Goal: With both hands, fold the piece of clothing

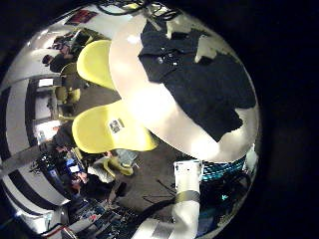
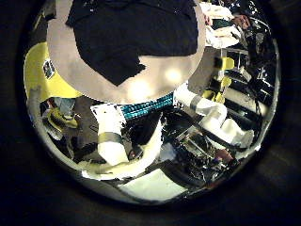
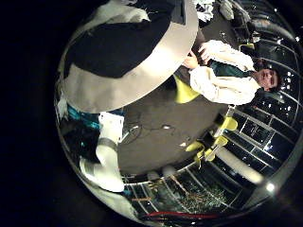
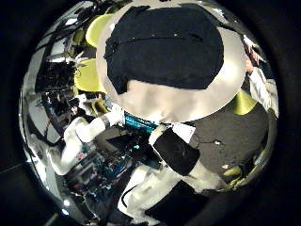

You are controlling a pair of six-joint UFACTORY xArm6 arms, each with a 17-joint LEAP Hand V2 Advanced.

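Note:
A dark piece of clothing [image 1: 199, 80] lies spread flat on a round, pale table [image 1: 150, 100], with a sleeve reaching toward the rim. Both palms look down on it from well above: it shows partly in the left thumb side palm view [image 2: 132, 33], whole in the right thumb side palm view [image 4: 169, 47], and partly in the right little finger side palm view [image 3: 123, 47]. My left hand [image 2: 113, 141] and right hand [image 4: 179, 155] show only as parts at the views' edges. Their fingers are relaxed and hold nothing. Neither hand touches the cloth.
Two chairs [image 1: 95, 60] [image 1: 105, 129] stand against the table's edge on one side. Bare tabletop [image 4: 150, 99] rings the garment. Desks and equipment crowd the floor beyond the table.

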